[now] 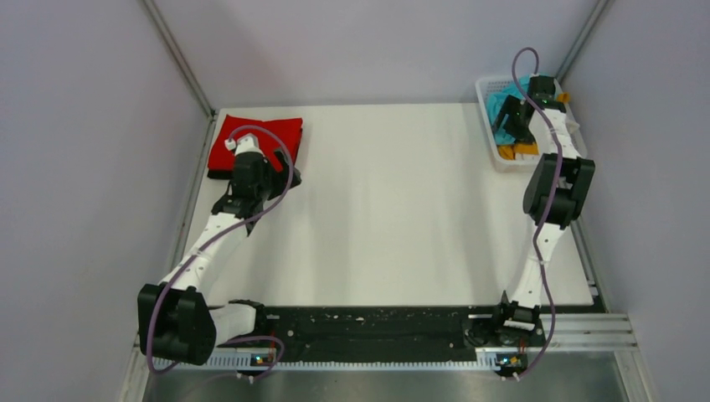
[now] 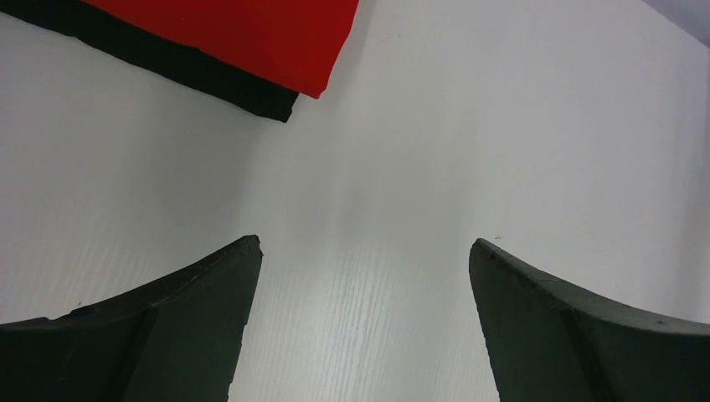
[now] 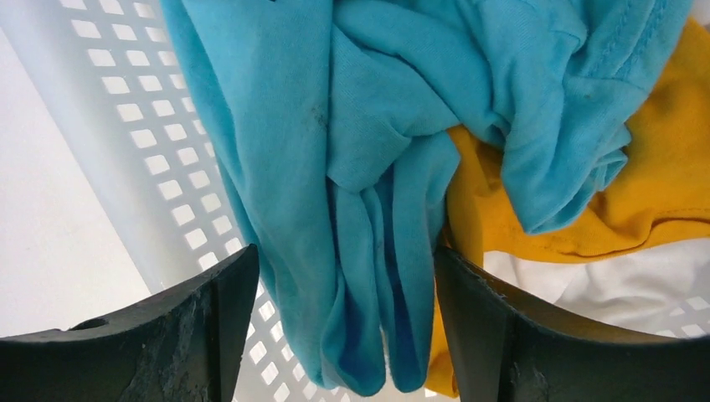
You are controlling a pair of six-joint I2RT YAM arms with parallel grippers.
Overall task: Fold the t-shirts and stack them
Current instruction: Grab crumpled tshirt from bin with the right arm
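A folded red t-shirt (image 1: 268, 134) lies on a black t-shirt (image 1: 219, 173) at the table's far left; their corner shows in the left wrist view, red (image 2: 251, 33) over black (image 2: 209, 75). My left gripper (image 1: 251, 163) (image 2: 364, 247) hovers open and empty over bare table beside that corner. My right gripper (image 1: 512, 117) (image 3: 343, 260) is down in the white mesh basket (image 1: 490, 92), its jaws wide apart on either side of a hanging bunch of the turquoise t-shirt (image 3: 360, 167). An orange t-shirt (image 3: 661, 184) and a white t-shirt (image 3: 636, 285) lie under it.
The basket's perforated wall (image 3: 159, 151) stands just left of my right gripper's left finger. The basket sits at the table's far right corner, close to the grey side wall. A black strip and metal rail (image 1: 368, 327) run along the near edge between the arm bases.
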